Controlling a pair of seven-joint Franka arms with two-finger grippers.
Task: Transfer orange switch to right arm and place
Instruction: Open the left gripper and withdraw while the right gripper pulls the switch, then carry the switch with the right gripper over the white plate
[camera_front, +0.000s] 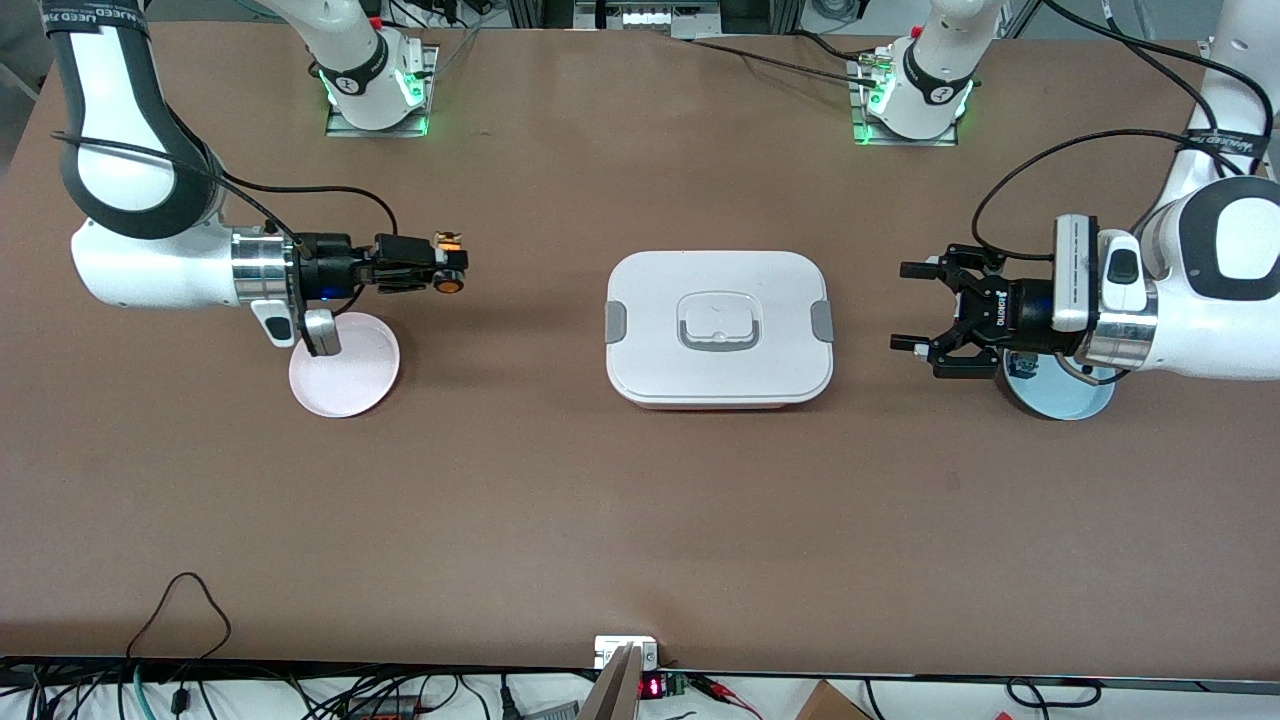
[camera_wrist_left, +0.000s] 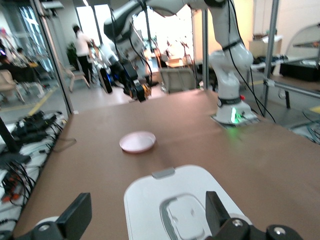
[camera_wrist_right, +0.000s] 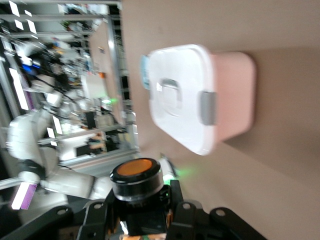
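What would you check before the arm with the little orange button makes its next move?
1. Right gripper holds the orange switch: ok.
2. Left gripper empty, fingers open: ok.
3. Left gripper well away, over the blue plate: ok.
4. Pink plate has bare room: ok.
5. Switch directly over the pink plate: not ok, it is over the table beside it.
6. Lunchbox lid shut: ok.

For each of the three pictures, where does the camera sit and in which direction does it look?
Front view: high across the table, facing both arms; right tool holds the orange switch, left tool open.
Left wrist view: on the left arm, looking over the lidded box toward the pink plate; its own fingers show.
Right wrist view: on the right arm, looking past the orange switch at the box.
All views share the box.
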